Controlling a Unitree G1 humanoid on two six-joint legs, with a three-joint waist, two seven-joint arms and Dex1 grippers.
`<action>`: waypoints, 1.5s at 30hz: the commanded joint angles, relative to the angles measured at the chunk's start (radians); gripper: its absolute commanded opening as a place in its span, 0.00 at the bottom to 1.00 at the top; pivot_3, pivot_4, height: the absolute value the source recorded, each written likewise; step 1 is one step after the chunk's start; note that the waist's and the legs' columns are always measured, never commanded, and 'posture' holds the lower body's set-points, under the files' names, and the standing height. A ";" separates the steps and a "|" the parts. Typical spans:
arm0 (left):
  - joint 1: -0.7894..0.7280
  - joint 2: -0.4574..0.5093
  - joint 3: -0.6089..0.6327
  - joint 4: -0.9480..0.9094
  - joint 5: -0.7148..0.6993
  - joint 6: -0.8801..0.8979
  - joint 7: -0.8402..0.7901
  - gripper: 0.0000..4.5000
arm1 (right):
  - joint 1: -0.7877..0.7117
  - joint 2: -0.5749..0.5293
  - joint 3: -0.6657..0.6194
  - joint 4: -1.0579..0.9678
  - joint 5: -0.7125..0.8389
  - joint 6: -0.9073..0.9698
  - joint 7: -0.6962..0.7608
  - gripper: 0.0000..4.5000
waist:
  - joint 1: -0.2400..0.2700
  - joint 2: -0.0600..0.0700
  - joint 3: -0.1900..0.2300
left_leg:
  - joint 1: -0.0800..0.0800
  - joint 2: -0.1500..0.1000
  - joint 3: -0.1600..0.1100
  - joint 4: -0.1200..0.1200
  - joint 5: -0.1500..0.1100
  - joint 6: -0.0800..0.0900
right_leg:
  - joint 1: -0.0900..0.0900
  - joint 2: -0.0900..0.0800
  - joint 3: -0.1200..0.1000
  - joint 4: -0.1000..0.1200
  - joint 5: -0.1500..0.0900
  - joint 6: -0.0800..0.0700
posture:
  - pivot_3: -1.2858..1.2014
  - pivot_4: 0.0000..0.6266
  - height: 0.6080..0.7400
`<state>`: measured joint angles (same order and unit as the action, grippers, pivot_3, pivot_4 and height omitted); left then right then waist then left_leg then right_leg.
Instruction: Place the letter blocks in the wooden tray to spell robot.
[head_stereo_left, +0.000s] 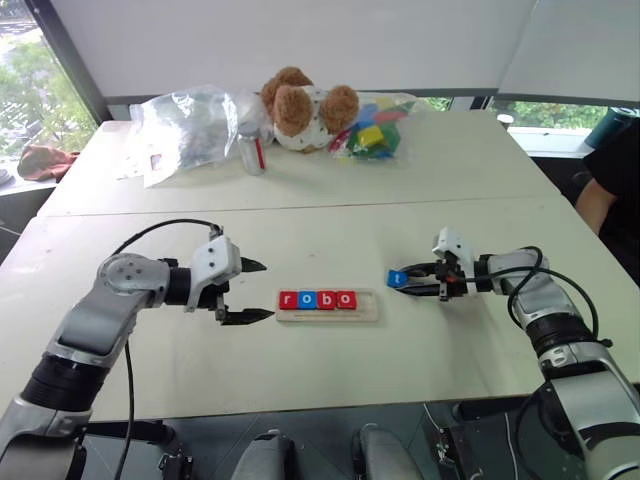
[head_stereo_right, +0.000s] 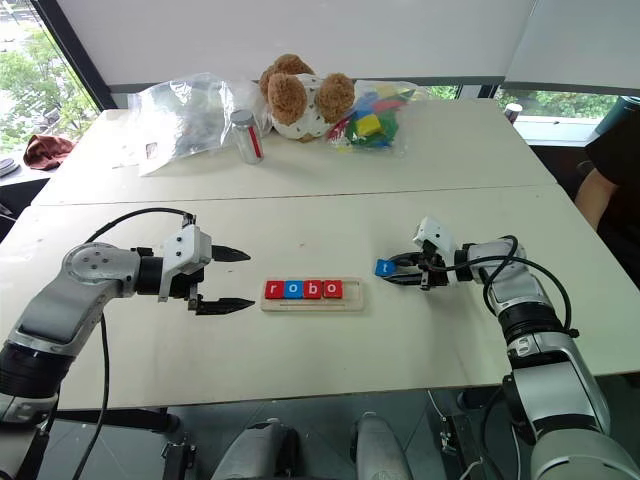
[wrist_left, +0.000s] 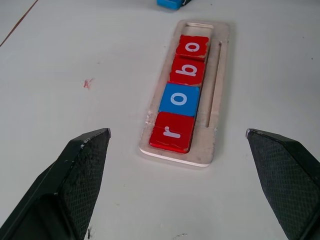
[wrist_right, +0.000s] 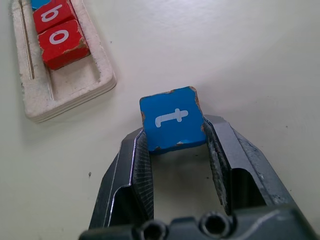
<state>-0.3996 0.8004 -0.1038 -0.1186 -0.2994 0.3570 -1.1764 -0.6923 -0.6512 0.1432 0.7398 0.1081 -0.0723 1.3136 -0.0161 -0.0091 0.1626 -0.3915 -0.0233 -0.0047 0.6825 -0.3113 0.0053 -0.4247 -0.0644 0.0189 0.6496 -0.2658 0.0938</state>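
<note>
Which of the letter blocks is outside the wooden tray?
The blue t block, pinched in the right gripper to the right of the wooden tray. The r, o, b and o blocks already sit inside it.

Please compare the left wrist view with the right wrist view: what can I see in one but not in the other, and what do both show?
Left wrist view: the left pincer open, both fingers wide apart on either side of the near end of the wooden tray, and the red r block and the whole blue o block.

Right wrist view: the right pincer shut on the blue t block, beside the tray's one free slot.

Both: the tray, the red b block, the red o block, the white table.
</note>
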 joint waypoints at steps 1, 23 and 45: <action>-0.016 0.000 0.003 0.010 0.009 -0.031 -0.007 1.00 | -0.003 -0.024 -0.031 -0.128 0.038 0.062 0.025 0.25 | 0.001 0.001 0.000 | 0.000 0.000 0.000 0.000 0.000 0.000 | 0.000 0.000 0.000 0.000 0.000 0.000 | 0.52 0.24 1.00; -0.024 -0.026 -0.014 0.036 0.030 -0.064 -0.009 1.00 | 0.051 -0.056 0.149 -0.526 -0.058 0.201 0.048 0.25 | 0.004 0.001 0.001 | -0.001 -0.001 0.000 0.000 0.000 0.000 | -0.002 0.000 0.000 0.000 0.000 0.000 | 0.52 0.24 1.00; -0.011 -0.043 -0.017 0.030 0.031 -0.059 0.023 1.00 | 0.009 0.034 0.179 -0.465 -0.097 0.227 0.030 0.25 | 0.003 0.001 0.001 | -0.001 -0.001 0.000 0.000 0.000 0.000 | -0.002 0.000 0.000 0.000 0.000 0.000 | 0.52 0.24 1.00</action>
<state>-0.4061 0.7582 -0.1331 -0.0620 -0.2650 0.3009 -1.1559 -0.6643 -0.6242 0.3176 0.3015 0.0119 0.1444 1.3427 -0.0133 -0.0082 0.1632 -0.3929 -0.0238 -0.0049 0.6827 -0.3113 0.0053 -0.4263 -0.0641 0.0184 0.6499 -0.2658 0.0939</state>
